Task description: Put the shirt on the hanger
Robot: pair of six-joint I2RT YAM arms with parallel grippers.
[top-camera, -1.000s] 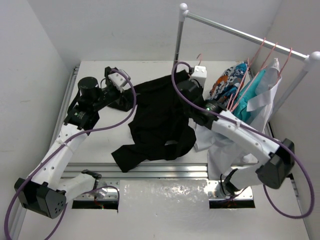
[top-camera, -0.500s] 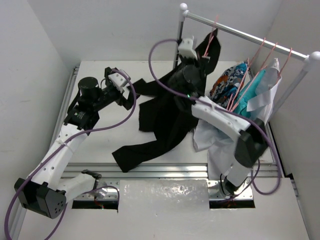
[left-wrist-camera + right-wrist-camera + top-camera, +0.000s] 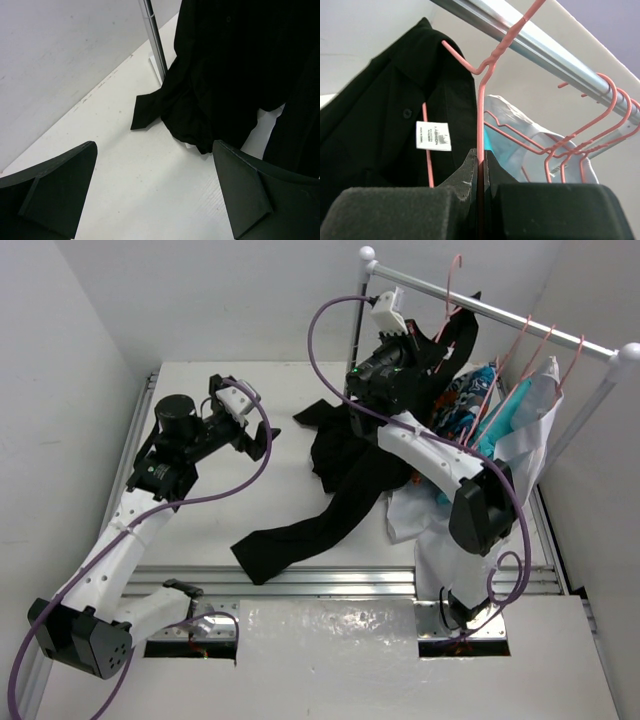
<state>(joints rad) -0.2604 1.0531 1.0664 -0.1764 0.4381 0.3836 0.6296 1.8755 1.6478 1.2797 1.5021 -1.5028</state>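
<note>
**shirt on hanger, up at rail – hang-up not confirmed**

- near edge of desk (image 3: 205,515): one sleeve (image 3: 290,540) of the shirt (image 3: 350,475) lies flat on it, cuff end toward near-left.
- left gripper (image 3: 154,146): raised over the desk, left of the shirt. fingers apart, nothing between them. not touching the cloth.
- mid desk: shirt body bunched and draped. lower part rests on the desk, upper part is lifted toward the rail (image 3: 500,312).
- far, at the rail: right gripper (image 3: 480,157) raised, fingers clamped on one shoulder arm of the hanger (image 3: 480,100). pink wire runs inside the collar, beside the white label (image 3: 434,136).
- hook (image 3: 512,34) crosses the rail in wrist view. cannot tell if it sits over it.
- just beyond on the rail: other pink hangers (image 3: 580,145) w/ teal and white garments (image 3: 520,430).

progress (judgement): threading looks half done. only one hanger arm is in the shirt, the held one is still bare. left to do: seat the hook, let go, get the other shoulder on, let the shirt hang free of the desk.

orientation: hanger stem upright, hook up toward the rail. shirt collar up. its long axis runs from the rail down and near-left, out along the trailing sleeve.
</note>
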